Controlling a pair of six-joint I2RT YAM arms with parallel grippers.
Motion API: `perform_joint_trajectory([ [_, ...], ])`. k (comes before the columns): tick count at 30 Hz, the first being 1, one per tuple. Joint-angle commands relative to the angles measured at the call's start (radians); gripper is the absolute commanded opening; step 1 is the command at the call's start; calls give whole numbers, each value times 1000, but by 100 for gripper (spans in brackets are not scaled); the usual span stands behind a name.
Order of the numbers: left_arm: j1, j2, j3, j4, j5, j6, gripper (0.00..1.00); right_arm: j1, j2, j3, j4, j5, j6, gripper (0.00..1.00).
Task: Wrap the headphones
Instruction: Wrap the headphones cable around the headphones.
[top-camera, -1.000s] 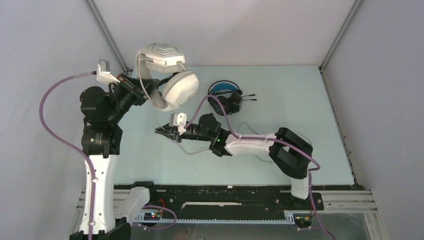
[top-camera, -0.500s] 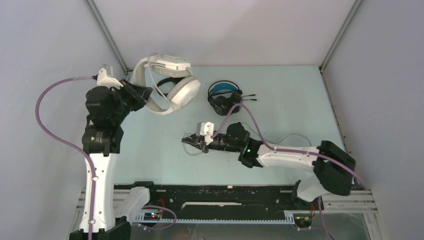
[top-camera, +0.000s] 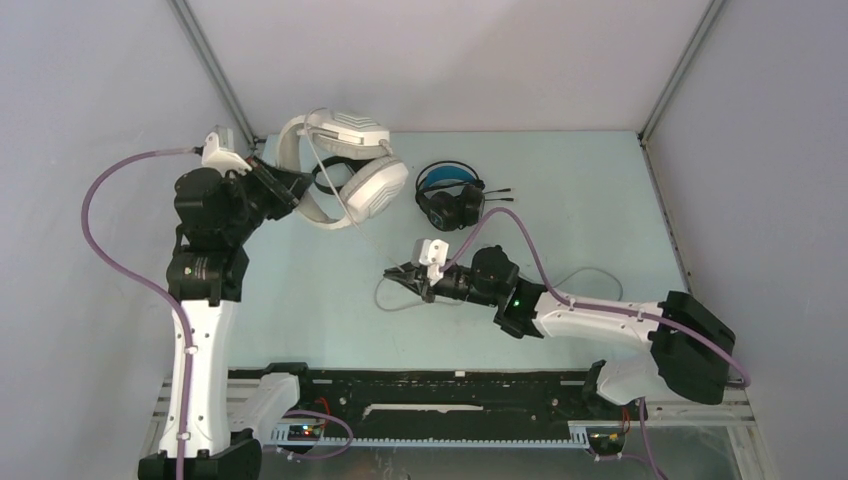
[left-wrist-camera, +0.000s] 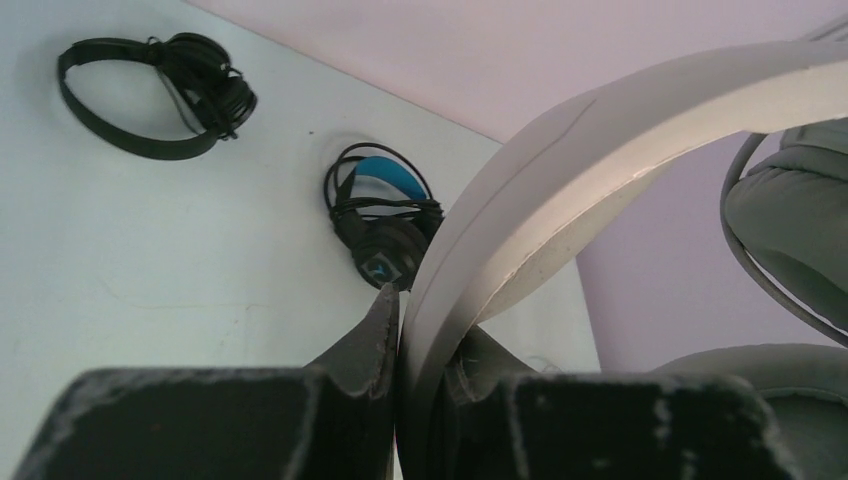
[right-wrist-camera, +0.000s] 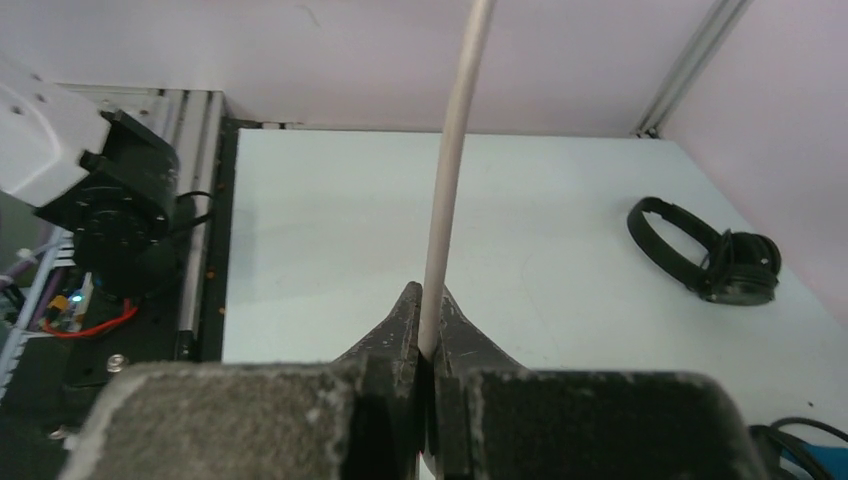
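The white over-ear headphones (top-camera: 345, 170) hang above the table's far left, and my left gripper (top-camera: 290, 190) is shut on their headband (left-wrist-camera: 560, 170), which fills the left wrist view between the jaws of the left gripper (left-wrist-camera: 425, 310). Their white cable (top-camera: 355, 225) runs down to my right gripper (top-camera: 397, 274) at mid-table. In the right wrist view the right gripper (right-wrist-camera: 428, 300) is shut on that cable (right-wrist-camera: 450, 170). The black pair with the blue headband (top-camera: 450, 200) lies at the far centre. The all-black pair (left-wrist-camera: 150, 90) lies on the table behind the white ones.
Slack white cable loops on the table (top-camera: 385, 300) below the right gripper. The blue pair's plug (top-camera: 505, 192) points right. Grey walls and metal corner posts (top-camera: 215, 80) enclose the table. A black rail (top-camera: 430, 385) runs along the near edge.
My right arm has moved right across the table and its jaws have closed on the white cable. The left gripper has lowered and turned the white headphones a little.
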Motion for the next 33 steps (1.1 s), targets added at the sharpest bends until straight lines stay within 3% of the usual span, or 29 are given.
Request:
perform_joint_trajectory([
  [1, 5, -37, 49, 142, 105, -123, 0, -47, 56, -7, 62, 58, -8, 2],
  [5, 4, -42, 68, 117, 137, -141, 0, -126, 101, -6, 158, 47, 54, 5],
  [10, 5, -48, 61, 89, 213, -104, 0, -150, 126, -5, 191, 120, 8, 8],
  [16, -15, -42, -11, 183, 366, -124, 0, -171, 161, -5, 266, 123, 20, 10],
  [22, -84, 6, -20, 189, 396, -89, 0, -172, 202, -6, 481, 365, 8, 9],
  [25, -154, 60, 31, 86, 412, 23, 0, -178, 200, -5, 533, 395, -14, 10],
  [29, -212, 130, 91, -80, 431, 204, 0, -189, 144, -6, 420, 335, -10, 8],
  [33, -222, 157, 85, -73, 497, 313, 0, -185, -2, -8, 177, 228, 103, 3],
])
